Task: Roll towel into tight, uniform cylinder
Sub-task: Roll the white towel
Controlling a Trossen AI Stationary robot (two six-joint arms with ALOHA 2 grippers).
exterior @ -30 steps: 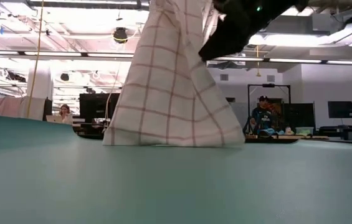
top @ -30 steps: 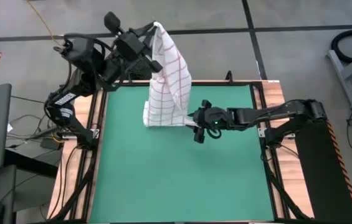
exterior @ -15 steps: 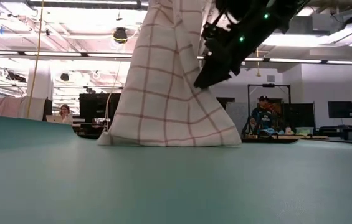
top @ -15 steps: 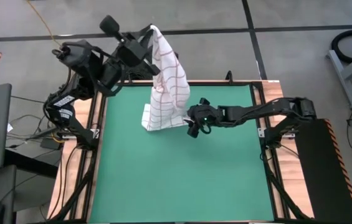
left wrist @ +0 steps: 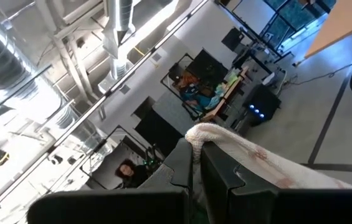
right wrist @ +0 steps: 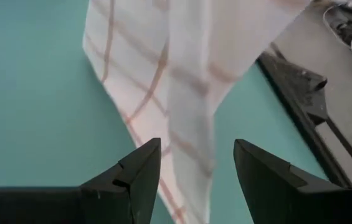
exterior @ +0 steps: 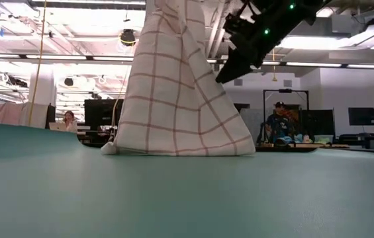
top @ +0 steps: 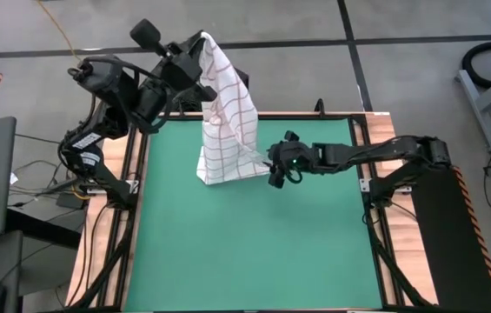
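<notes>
At the far left corner of the green mat (top: pixel 254 235), the left gripper (top: pixel 200 41) was raised high, fingers pressed together on the top corner of the towel (top: pixel 226 122). The checked white cloth hung as a cone, its lower edge resting on the mat. The right gripper (top: pixel 276 165) hovered just beside the cloth's right edge, fingers (right wrist: pixel 135 171) spread, holding nothing.

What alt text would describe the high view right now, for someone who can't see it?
The left gripper, shut on a top corner, holds the checked towel up so it hangs down to the green mat. The right gripper, open, is beside the towel's lower right edge.
</notes>
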